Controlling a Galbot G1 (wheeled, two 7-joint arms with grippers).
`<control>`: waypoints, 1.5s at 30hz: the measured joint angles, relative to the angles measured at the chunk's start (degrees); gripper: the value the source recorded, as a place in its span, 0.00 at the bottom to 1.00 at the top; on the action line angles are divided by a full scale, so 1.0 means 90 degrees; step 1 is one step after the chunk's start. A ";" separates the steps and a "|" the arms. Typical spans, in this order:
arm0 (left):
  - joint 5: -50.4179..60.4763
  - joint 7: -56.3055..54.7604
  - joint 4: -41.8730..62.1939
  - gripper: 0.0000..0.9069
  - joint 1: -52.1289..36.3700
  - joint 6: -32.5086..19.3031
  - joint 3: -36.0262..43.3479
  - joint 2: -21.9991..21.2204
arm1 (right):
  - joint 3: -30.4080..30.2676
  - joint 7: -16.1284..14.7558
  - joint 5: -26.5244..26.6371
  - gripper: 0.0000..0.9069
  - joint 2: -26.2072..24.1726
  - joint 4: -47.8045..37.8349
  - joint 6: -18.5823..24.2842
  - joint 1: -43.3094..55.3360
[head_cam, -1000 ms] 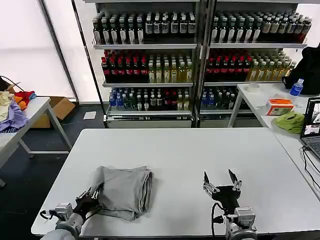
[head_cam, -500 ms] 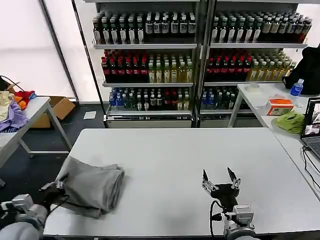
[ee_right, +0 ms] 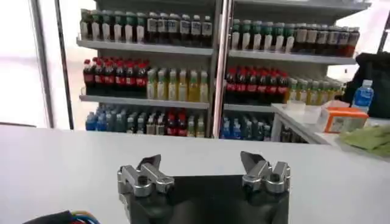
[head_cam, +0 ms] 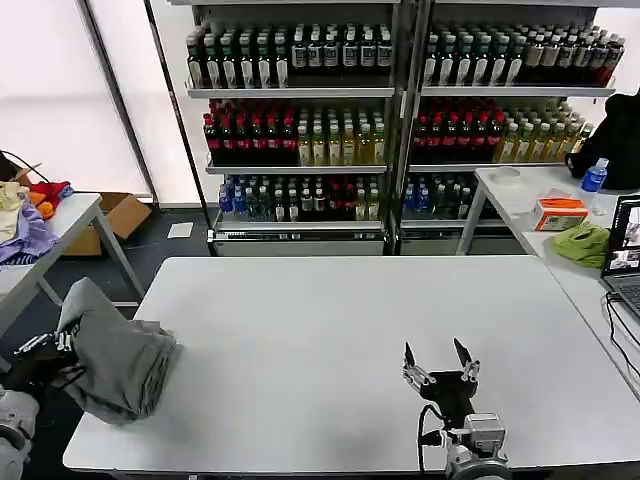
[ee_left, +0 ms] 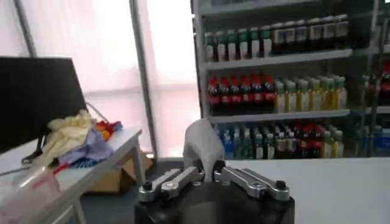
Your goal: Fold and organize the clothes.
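Observation:
The clothes, a folded light grey shirt (head_cam: 118, 357), lie bunched at the white table's (head_cam: 330, 320) left edge, partly hanging past it. My left gripper (head_cam: 55, 350) is beyond that edge, shut on the shirt's left end. In the left wrist view a fold of the grey shirt (ee_left: 203, 143) rises from between the closed fingers of the left gripper (ee_left: 206, 175). My right gripper (head_cam: 437, 362) stands open near the table's front edge, right of centre, holding nothing. In its own wrist view the right gripper (ee_right: 201, 165) has bare tabletop between its fingers.
A side table (head_cam: 70, 215) at the left carries lavender and orange garments (head_cam: 25, 225). The right-hand table holds a lime-green cloth (head_cam: 580, 243), an orange box (head_cam: 560, 213), a laptop (head_cam: 625, 255) and a water bottle (head_cam: 593, 175). Bottle shelves (head_cam: 300, 120) stand behind.
My left gripper has dragged the folded shirt leftward across the table to its left edge, where it now bunches up. The right gripper has stayed put.

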 measured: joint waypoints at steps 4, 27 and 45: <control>0.0332 -0.0030 -0.0360 0.00 0.0070 -0.0029 0.0368 -0.0217 | 0.0057 0.0010 -0.0037 1.00 0.0034 0.0029 0.0000 -0.0062; 0.1252 -0.0553 -0.0295 1.00 -0.0537 0.0124 0.4450 -0.1512 | 0.0039 -0.0038 -0.0378 1.00 0.0387 -0.0136 -0.0061 -0.0195; 0.0729 -0.0598 0.0011 1.00 -0.1005 -0.0146 0.4868 -0.1588 | -0.0469 0.0213 0.0956 1.00 0.0299 -0.0665 -0.0640 0.0590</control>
